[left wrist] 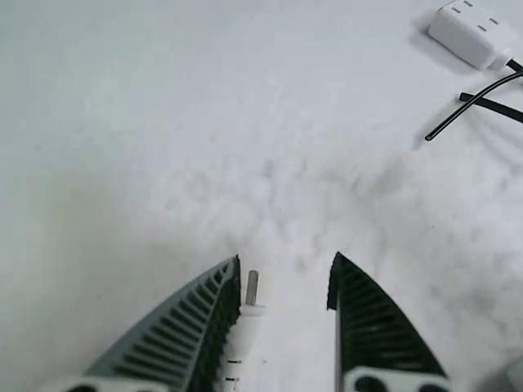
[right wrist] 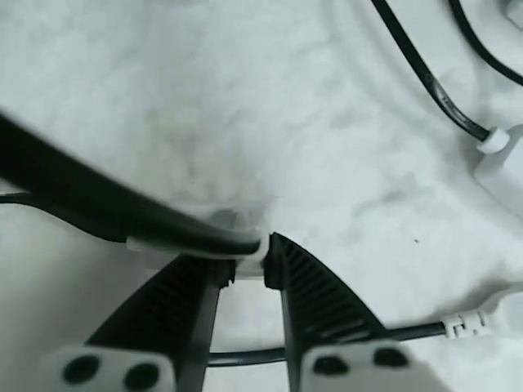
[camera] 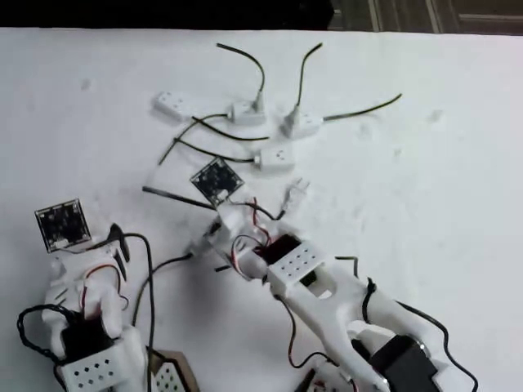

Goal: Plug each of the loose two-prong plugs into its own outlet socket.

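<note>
The right gripper point(right wrist: 252, 255) fingers pinch a white two-prong plug point(right wrist: 233, 243) on its black cord point(right wrist: 98, 196), low over the white table point(camera: 441, 204), presumably for carrying to the white outlet sockets point(camera: 274, 157). The left gripper point(left wrist: 284, 282) fingers stand wide.

This looks like a robotics lab or test bench, not a lived-in room. A desk point(camera: 458, 163) under wrinkled white cloth carries two small white arms point(camera: 327, 294) with bare red and black wiring. Each arm carries a square bare circuit board, that of its wrist camera. Outlet blocks point(camera: 274, 158) on short cut-off cords lie loose between them.
</note>
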